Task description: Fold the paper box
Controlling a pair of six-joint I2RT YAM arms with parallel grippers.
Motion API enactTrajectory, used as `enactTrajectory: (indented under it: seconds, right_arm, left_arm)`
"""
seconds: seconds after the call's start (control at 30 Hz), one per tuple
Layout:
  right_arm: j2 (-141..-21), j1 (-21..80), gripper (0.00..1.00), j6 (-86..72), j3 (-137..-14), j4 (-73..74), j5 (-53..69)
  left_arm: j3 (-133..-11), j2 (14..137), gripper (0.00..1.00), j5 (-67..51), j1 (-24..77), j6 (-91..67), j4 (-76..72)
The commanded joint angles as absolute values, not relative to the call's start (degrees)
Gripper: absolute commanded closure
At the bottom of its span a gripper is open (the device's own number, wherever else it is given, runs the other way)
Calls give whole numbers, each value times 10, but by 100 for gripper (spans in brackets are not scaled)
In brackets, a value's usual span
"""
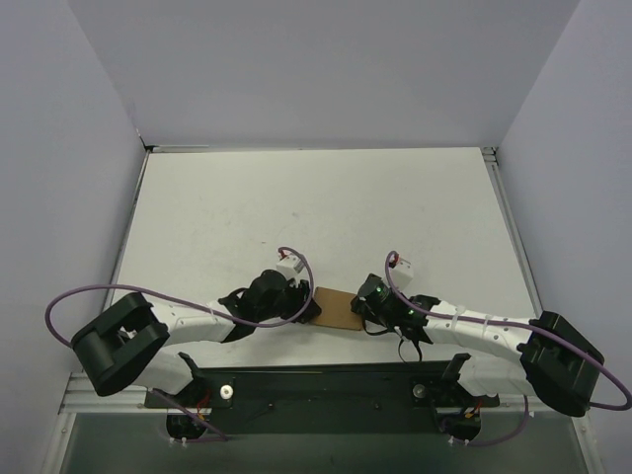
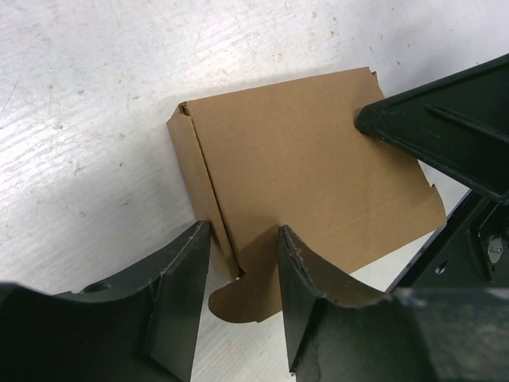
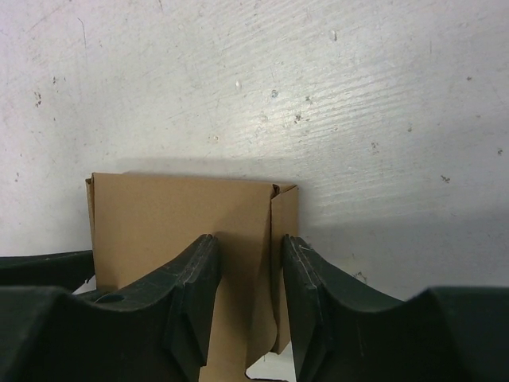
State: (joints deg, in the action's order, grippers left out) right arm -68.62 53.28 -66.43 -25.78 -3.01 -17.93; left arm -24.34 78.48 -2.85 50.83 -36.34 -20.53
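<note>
The paper box [image 1: 336,307] is a small brown cardboard piece lying on the white table between my two grippers. In the left wrist view the paper box [image 2: 302,167] has a narrow side flap folded up along its left edge. My left gripper [image 2: 242,231] stands open astride that flap, one finger on each side. In the right wrist view the paper box [image 3: 175,215] shows a raised flap at its right end. My right gripper [image 3: 248,239] is open astride that flap. The left gripper [image 1: 308,306] and right gripper [image 1: 363,308] face each other across the cardboard.
Grey walls [image 1: 59,197] close in the white table [image 1: 316,207] on three sides. A black base rail [image 1: 316,385] runs along the near edge behind the arms. Purple cables [image 1: 296,259] loop over both wrists.
</note>
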Motion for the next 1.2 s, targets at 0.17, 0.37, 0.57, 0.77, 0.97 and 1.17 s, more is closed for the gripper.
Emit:
enactTrajectory:
  seconds: [0.17,0.37,0.57,0.77,0.97,1.17]
  right_arm:
    - [-644,536,61,-634,-256,85,-183]
    - [-561,548,59,-635,-269,155,-204]
    - [-527,557,59,-674,-253,160,-160]
    - [-527,560,59,-693,-248,107,-121]
    - [-555,562,59,-700,-242,69,-95]
    - [-577,562,60,-707,-237,51,-81]
  left_arm:
    - [-225,827,60,-54,504,-377,-281]
    - [-229,819,60,-54,504,-381,-271]
    - [-237,820,61,-55,504,-382,-265]
    - [-240,821,60,-57,504,-381,-260]
    - [-241,817,60,-54,504,-380,-257]
    - [-242,817,60,-54,505,-381,-253]
